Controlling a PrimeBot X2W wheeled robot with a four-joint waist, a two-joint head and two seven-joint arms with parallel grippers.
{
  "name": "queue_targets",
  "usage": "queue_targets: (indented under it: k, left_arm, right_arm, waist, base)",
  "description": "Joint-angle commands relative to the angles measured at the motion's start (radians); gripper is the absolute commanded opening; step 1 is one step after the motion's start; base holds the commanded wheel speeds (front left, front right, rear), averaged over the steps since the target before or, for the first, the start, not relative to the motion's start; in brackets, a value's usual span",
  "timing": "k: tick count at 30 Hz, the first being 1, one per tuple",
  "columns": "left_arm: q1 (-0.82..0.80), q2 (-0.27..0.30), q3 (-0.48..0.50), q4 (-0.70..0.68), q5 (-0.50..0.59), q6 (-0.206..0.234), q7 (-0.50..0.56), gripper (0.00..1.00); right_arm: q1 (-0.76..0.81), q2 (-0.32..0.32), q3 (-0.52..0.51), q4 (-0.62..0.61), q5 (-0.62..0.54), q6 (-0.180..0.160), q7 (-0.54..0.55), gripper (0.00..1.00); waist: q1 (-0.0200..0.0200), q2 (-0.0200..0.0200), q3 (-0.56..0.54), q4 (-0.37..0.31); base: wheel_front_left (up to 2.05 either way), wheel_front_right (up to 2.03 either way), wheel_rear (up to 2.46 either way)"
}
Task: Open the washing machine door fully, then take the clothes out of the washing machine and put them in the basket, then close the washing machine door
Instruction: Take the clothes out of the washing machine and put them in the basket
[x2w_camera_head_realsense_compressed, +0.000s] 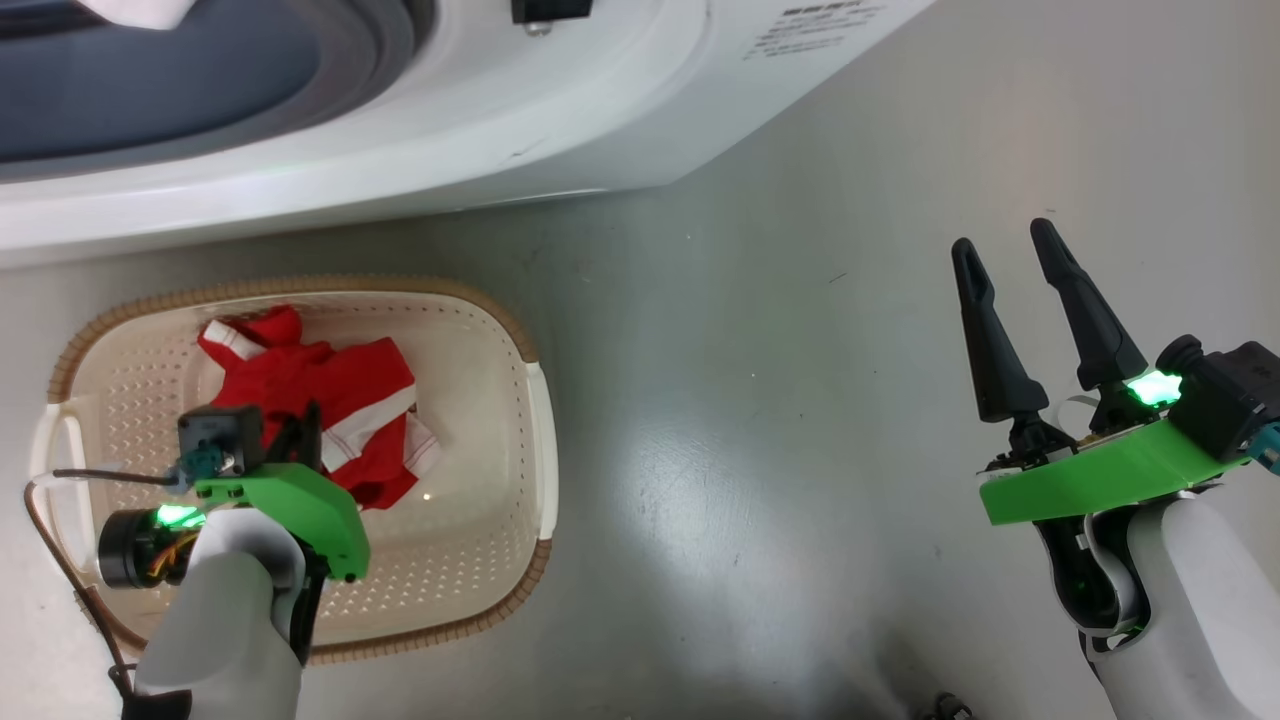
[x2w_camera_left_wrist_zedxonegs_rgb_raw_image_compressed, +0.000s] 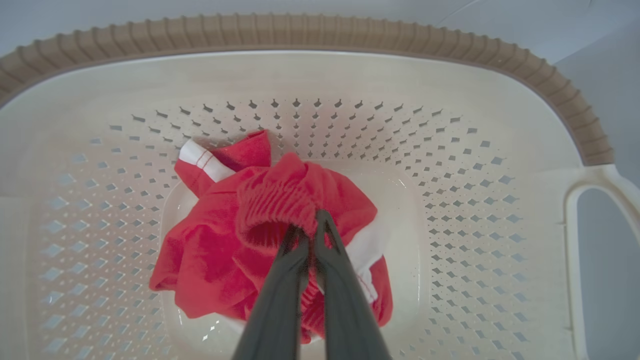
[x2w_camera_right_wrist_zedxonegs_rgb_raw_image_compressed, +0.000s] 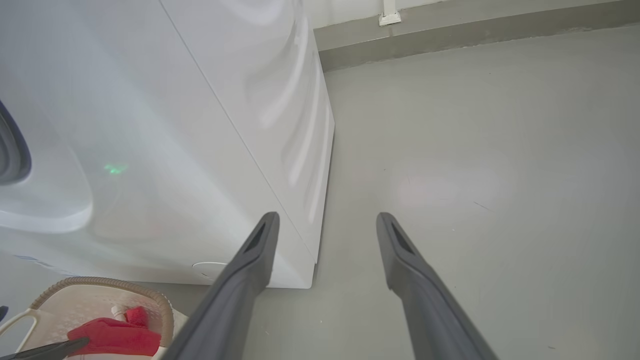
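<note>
Open floor (x2w_camera_head_realsense_compressed: 760, 420) right of the basket (x2w_camera_head_realsense_compressed: 541, 450)

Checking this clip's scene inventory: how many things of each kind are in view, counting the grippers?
washing machine: 1
basket: 1
red clothes bundle: 1
grippers: 2 (left gripper, right gripper)
Total: 5

You have the basket (x2w_camera_head_realsense_compressed: 535, 440) on the floor (x2w_camera_head_realsense_compressed: 750, 400) at your left, just before the washing machine (x2w_camera_head_realsense_compressed: 450, 130). The clothes (x2w_camera_head_realsense_compressed: 340, 400) lie in it, your left tool (x2w_camera_left_wrist_zedxonegs_rgb_raw_image_compressed: 309, 225) down upon them. Your right tool (x2w_camera_head_realsense_compressed: 1005, 240) hangs well off right, above floor.
</note>
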Motion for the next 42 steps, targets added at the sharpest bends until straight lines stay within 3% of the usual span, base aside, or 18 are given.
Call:
queue_targets:
  k: [1, 2, 3, 21, 42]
  left_arm:
    - [0.023, 0.033, 0.017, 0.000, 0.003, -0.003, -0.006, 0.47]
    - [0.023, 0.033, 0.018, -0.001, 0.002, -0.002, -0.006, 0.90]
    - [0.024, 0.032, 0.018, -0.003, 0.000, -0.002, -0.006, 1.00]
    - [0.138, 0.005, 0.050, -0.112, -0.043, -0.011, -0.006, 1.00]
    - [0.324, -0.013, 0.085, -0.433, -0.043, -0.022, -0.006, 1.00]
  right_arm:
    - [0.006, -0.008, 0.024, -0.019, -0.011, 0.006, -0.006, 1.00]
    - [0.006, -0.008, 0.023, -0.019, -0.012, 0.006, -0.006, 1.00]
    - [0.005, -0.009, 0.023, -0.018, -0.012, 0.006, -0.006, 1.00]
    - [0.057, -0.035, 0.030, 0.005, -0.011, 0.006, -0.006, 1.00]
    - [0.154, -0.061, 0.042, 0.028, 0.001, 0.006, -0.006, 1.00]
  waist:
    - [0.0000, 0.0000, -0.003, 0.002]
    - [0.0000, 0.0000, -0.005, 0.003]
    - [0.0000, 0.0000, -0.008, 0.004]
    - [0.0000, 0.0000, -0.179, 0.035]
    - [0.0000, 0.0000, -0.405, 0.045]
  base:
    - [0.00, 0.00, 0.00]
    - [0.00, 0.00, 0.00]
    - [0.00, 0.00, 0.00]
    - [0.00, 0.00, 0.00]
    - [0.00, 0.00, 0.00]
